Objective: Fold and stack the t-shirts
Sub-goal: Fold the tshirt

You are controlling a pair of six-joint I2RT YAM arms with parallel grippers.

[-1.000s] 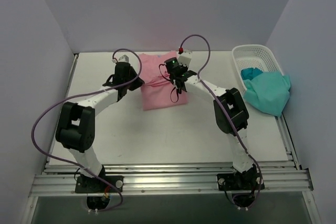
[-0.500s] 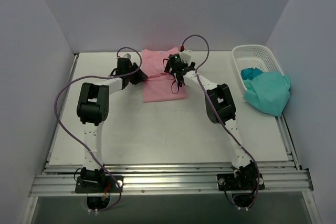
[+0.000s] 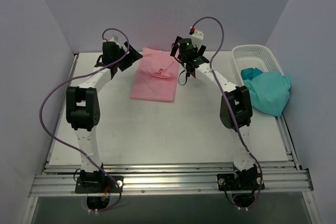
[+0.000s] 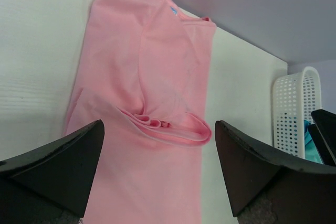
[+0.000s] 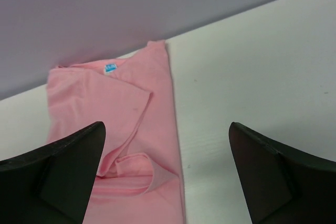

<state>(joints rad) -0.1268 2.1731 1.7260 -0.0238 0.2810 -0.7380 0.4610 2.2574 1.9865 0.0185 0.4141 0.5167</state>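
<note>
Pale lilac walls close in a white desk (image 3: 105,124), with both arms stretched from the near rail to its far edge. From my console, the left arm rises over a black elbow and bends inward. Its left tool (image 4: 158,124) is near the back wall, just left of the shirt's collar end. The right arm mirrors it, and its right tool (image 5: 165,124) is held above the desk on the shirt's right. Both wrist views show the jaws spread wide with nothing between them and cloth and bare desk below.

The light pink cotton short-sleeved t-shirt (image 3: 155,77) lies flat at the back middle of the desk, partly folded into a narrow panel. Its long axis runs from the back wall toward the near edge, and the near end drifts slightly to the left. The collar end points at the wall and carries a small blue label (image 5: 110,67). One sleeve is turned in across the body.

At the far right stands a white plastic lattice basket (image 3: 257,51). The teal-green cloth t-shirt (image 3: 268,93) sits bunched partly inside it and spills over its near rim onto the desk, well apart from the pink one.
</note>
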